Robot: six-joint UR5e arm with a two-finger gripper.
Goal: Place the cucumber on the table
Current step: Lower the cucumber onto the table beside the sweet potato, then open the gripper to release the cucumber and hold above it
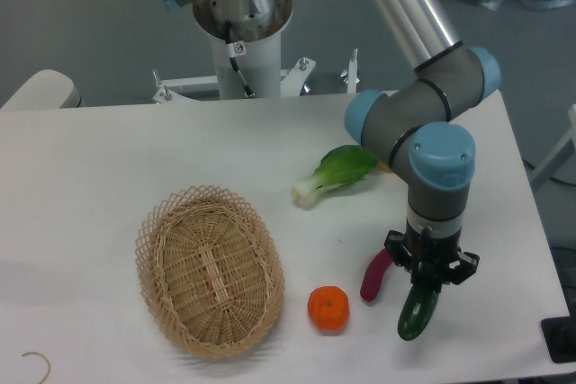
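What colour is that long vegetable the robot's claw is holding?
Dark glossy green: the long cucumber, clamped in the gripper, clearest in the fixed camera view.

The white desk (108, 159) is bare at its left and far side. The oval woven wicker basket (209, 271), the round orange fruit (328, 308), the small purple sweet potato (374, 276) and the light-green leafy bok choy (336, 174) stand in the way near the middle.

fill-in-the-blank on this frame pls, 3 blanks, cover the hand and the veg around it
1. The hand is shut on the ____.
2. The woven basket holds ____ items.
3. Between the basket and the purple sweet potato sits an ____ on the table.

Missing words: cucumber; no; orange
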